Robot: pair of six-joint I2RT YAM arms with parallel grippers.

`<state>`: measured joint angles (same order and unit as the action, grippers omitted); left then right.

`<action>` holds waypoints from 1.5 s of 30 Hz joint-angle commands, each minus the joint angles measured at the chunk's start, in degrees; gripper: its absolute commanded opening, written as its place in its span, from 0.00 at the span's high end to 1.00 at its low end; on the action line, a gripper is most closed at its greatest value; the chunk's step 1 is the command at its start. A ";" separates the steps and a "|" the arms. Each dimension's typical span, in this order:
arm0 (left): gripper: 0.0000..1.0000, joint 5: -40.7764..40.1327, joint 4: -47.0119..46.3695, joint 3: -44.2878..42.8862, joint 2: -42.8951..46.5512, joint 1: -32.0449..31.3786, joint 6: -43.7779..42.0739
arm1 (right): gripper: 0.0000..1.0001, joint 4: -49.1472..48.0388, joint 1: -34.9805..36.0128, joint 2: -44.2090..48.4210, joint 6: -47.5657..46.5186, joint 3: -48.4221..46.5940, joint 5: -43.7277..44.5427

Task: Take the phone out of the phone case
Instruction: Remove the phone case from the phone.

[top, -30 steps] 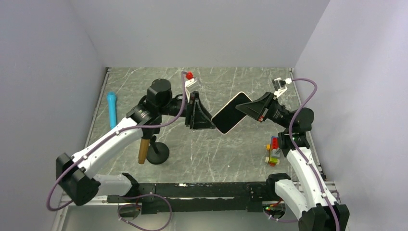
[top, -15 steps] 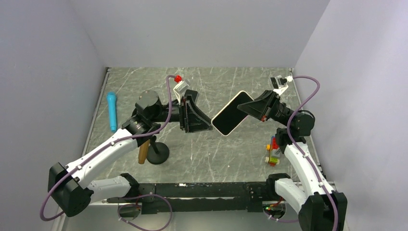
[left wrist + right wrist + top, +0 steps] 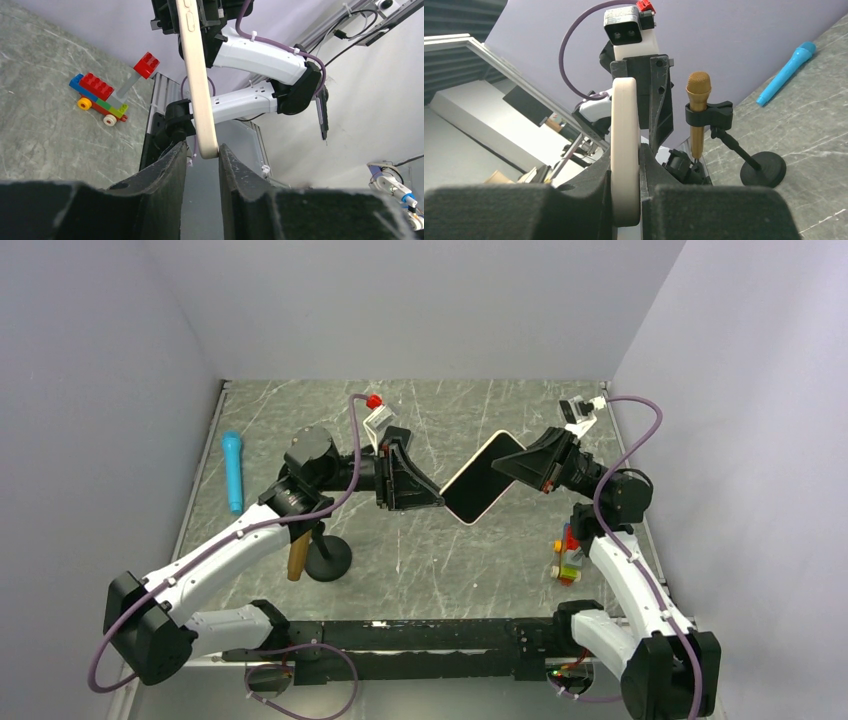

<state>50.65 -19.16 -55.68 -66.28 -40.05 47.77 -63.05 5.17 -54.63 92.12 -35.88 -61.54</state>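
Observation:
The phone in its cream case (image 3: pixel 480 478) hangs tilted in the air over the middle of the table. My right gripper (image 3: pixel 515 465) is shut on its upper right end; in the right wrist view the cased phone (image 3: pixel 625 150) is pinched edge-on between the jaws of the right gripper (image 3: pixel 625 170). My left gripper (image 3: pixel 437 500) is open at the phone's lower left end. In the left wrist view the case's end (image 3: pixel 200 100) sits just between the fingertips of the left gripper (image 3: pixel 201 155), with a gap on one side.
A gold microphone (image 3: pixel 298 555) on a black round-based stand (image 3: pixel 328 558) stands under the left arm. A blue microphone (image 3: pixel 232 470) lies at the far left. A Lego toy (image 3: pixel 568 555) sits beside the right arm, also in the left wrist view (image 3: pixel 107 95).
My left arm's elbow has swung left and its wrist has turned, while its fingertips stay at the phone's lower end. The right gripper still holds the phone, barely moved.

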 commanded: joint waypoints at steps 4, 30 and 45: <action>0.74 1.65 -1.53 -3.20 -1.43 -0.48 -1.23 | 1.00 -3.84 1.96 -0.05 -0.56 -1.35 1.07; 1.00 6.94 21.47 -15.49 -0.61 4.28 -32.99 | 1.00 -34.91 18.89 -21.74 20.78 -17.77 7.13; 1.00 -17.18 37.60 -16.90 -3.24 5.86 -36.51 | 1.00 -35.10 22.16 -22.97 20.05 -19.56 10.72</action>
<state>56.80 18.15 -73.82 -65.25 -35.88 18.46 -83.11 21.98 -80.16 106.98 -50.81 -54.15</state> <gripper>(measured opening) 0.219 0.172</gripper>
